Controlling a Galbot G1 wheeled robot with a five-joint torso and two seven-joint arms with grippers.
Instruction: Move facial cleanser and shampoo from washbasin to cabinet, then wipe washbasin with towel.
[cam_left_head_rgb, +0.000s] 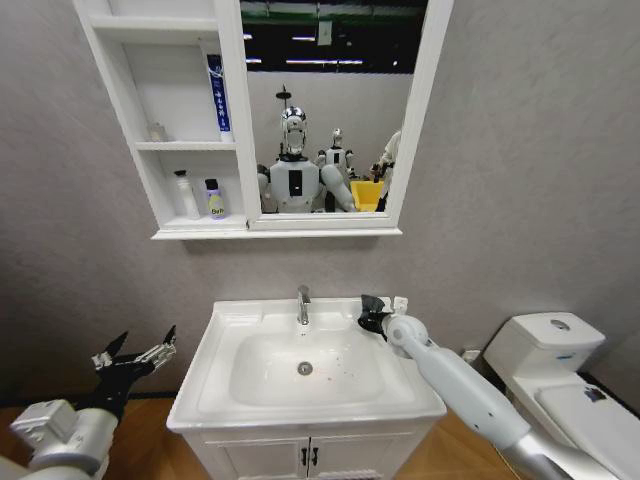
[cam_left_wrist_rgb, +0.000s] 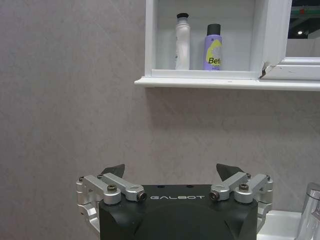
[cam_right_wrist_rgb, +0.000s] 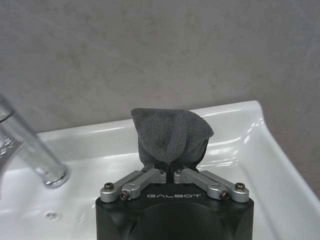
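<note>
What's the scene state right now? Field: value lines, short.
facial cleanser: bottom shelf of cabinet, upright
shampoo: same shelf, beside the cleanser, upright
towel: pinched in right pincer, lifted above the back rim of the washbasin, near the faucet
left pincer: open, empty, left of the washbasin, apart from it
basin bowl: small specks near the drain
task stage: both bottles shelved; towel in hand

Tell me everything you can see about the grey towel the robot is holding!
The towel is a small dark grey cloth that looks soft and fuzzy. It is bunched up, with folds running down to where the right gripper pinches its lower end shut. It sticks up above the fingers, held over the washbasin at the back rim, to the right of the faucet. Only the gripper touches it.
</note>
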